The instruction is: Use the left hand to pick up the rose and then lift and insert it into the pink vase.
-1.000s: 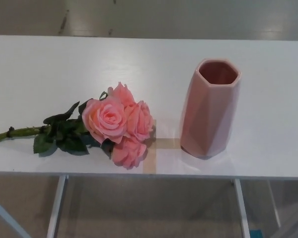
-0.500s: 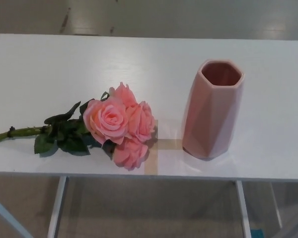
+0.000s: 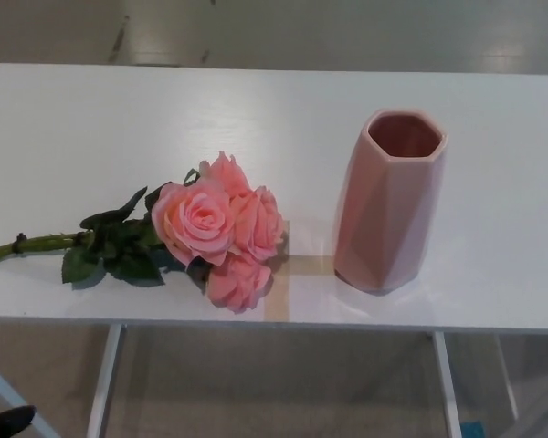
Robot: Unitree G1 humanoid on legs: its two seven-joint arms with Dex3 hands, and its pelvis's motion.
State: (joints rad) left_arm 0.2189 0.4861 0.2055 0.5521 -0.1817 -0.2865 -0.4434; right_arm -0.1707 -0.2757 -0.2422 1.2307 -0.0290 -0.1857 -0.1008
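Note:
A bunch of pink roses (image 3: 215, 228) lies flat on the white table (image 3: 274, 109), blooms toward the middle, dark leaves (image 3: 114, 251) and the green stem (image 3: 32, 244) pointing left. The pink faceted vase (image 3: 390, 199) stands upright to the right of the blooms, its mouth open and empty. A black tip of my left hand (image 3: 6, 421) shows at the bottom left corner, below the table's front edge and well away from the stem. My right hand does not show.
A strip of tan tape (image 3: 292, 274) lies on the table between the roses and the vase. White table legs (image 3: 103, 379) and grey floor show below the front edge.
A black part of my left hand has come into the bottom left corner. The view has shifted slightly; the roses and vase have not moved.

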